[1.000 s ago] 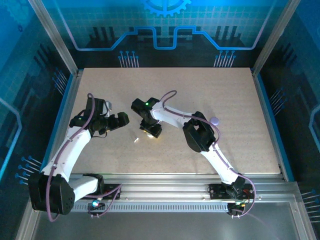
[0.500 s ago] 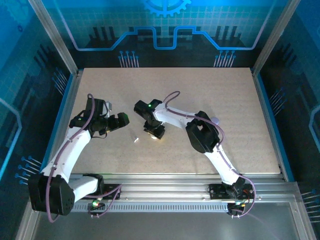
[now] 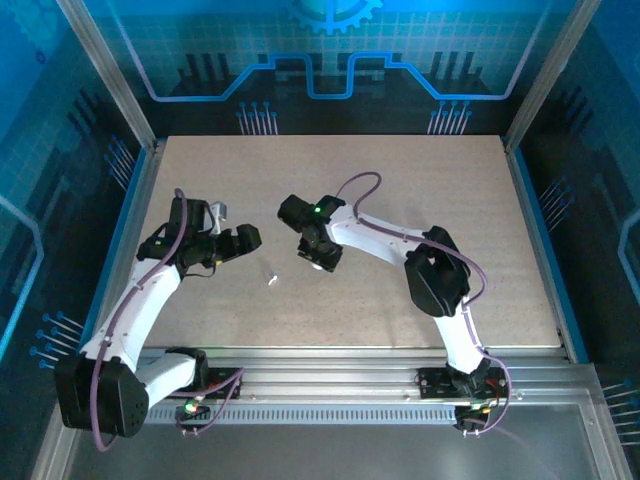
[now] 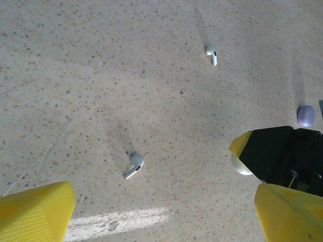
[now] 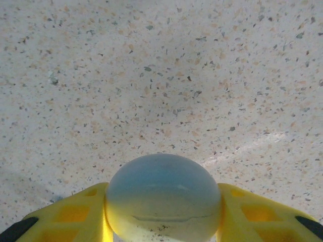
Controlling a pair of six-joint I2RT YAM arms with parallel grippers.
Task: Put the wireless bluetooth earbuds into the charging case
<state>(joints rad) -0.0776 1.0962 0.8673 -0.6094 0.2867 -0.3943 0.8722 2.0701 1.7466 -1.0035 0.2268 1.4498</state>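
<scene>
Leftmost, the left gripper (image 3: pixel 244 238) hovers over the speckled table (image 3: pixel 480 200), its yellow fingers (image 4: pixel 35 212) spread wide with nothing between them. Under it a white earbud (image 4: pixel 134 166) lies on its side, and a second earbud (image 4: pixel 212 54) lies well apart from it. Farther right, the right gripper (image 3: pixel 320 258) is clamped on the round white charging case (image 5: pixel 164 196), low over the table; contact with the surface cannot be told. A small lilac object (image 4: pixel 306 115) sits beyond.

The right hand (image 4: pixel 251 159) hides most of the charging case (image 4: pixel 241 167) in the left wrist view.
</scene>
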